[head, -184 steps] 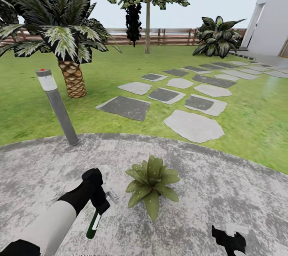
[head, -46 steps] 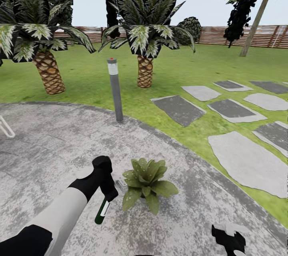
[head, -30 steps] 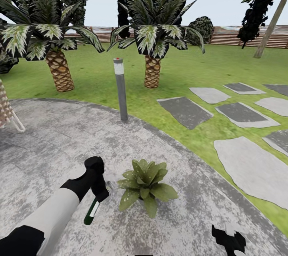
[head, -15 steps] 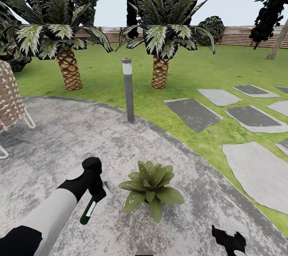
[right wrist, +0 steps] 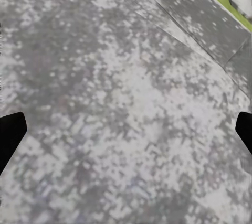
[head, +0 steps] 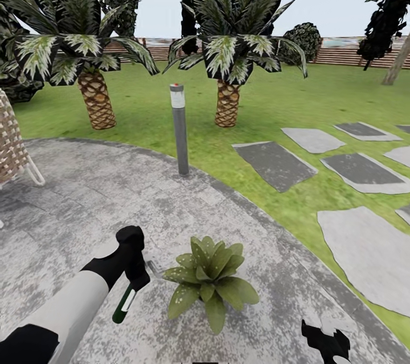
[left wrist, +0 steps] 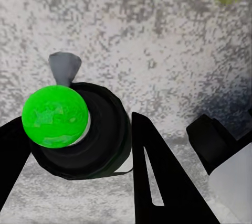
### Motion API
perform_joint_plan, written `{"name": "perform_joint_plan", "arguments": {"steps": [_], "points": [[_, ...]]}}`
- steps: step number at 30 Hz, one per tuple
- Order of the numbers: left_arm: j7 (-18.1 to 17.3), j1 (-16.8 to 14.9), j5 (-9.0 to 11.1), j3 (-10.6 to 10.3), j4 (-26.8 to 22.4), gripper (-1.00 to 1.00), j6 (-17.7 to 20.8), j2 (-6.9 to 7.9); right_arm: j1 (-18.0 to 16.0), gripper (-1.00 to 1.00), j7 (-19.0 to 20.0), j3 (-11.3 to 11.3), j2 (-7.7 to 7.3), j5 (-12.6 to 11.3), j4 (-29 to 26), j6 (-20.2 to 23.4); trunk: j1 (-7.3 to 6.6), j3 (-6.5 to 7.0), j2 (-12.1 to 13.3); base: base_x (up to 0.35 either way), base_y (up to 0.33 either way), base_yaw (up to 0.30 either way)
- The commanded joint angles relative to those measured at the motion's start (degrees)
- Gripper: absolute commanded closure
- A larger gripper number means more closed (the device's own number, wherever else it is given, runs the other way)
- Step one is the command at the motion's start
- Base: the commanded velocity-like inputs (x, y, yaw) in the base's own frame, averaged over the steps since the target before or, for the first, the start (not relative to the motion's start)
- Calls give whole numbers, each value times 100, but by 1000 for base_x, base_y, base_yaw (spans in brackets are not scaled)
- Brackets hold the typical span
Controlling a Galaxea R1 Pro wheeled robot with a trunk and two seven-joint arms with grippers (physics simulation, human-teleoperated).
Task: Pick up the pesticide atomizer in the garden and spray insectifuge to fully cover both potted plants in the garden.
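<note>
**Left end effector holds the atomizer beside 1 potted plant on the patio**

In the head view, the left end effector (head: 135, 273) is closed around the pesticide atomizer (head: 124, 306). The bottle hangs below the fingers, tilted, with its dark green end low over the round grey stone patio (head: 68, 193). In the left wrist view the atomizer (left wrist: 68, 124) sits between the 2 black fingers (left wrist: 157, 182), and its bright green end faces the camera.

1 potted plant (head: 209, 281) stands on the patio just beside the atomizer, on its right, not touching it. Its leaves are broad, green and speckled with white.

The right end effector (head: 326, 344) is low at the edge of the head view. In the right wrist view its 2 dark fingertips (right wrist: 10, 135) stand far apart over bare stone, so it is open and holds nothing.

Behind the plant a grey bollard lamp (head: 179, 128) stands at the patio edge. 2 palms (head: 228, 62) grow on the lawn, and stepping stones (head: 276, 162) lie to the right.
</note>
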Motion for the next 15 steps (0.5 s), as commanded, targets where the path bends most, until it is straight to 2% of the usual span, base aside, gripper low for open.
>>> {"name": "perform_joint_plan", "arguments": {"steps": [1,6,8,11,15], "points": [[-51,9,-36,-22,-8,100,49,4,-3,-100,-4,-15,1,3,5,-21,-1,-5,-2,1,-1,162],[-58,112,-17,-29,-11,100,47,-21,-3,-100,-5,-14,1,3,5,-21,-1,-5,-2,0,0,252],[-53,258,12,-25,-12,100,33,-50,-3,-100,-5,-16,1,3,5,-21,-1,-5,-2,0,0,233],[-28,502,33,-2,-15,100,6,-54,-3,-100,-5,-15,-4,3,5,-21,-1,-5,-2,-40,-26,56],[-18,530,39,13,-47,100,3,-75,-3,-100,-5,-16,-6,3,5,-21,-1,-5,-2,-226,-153,1]]}}
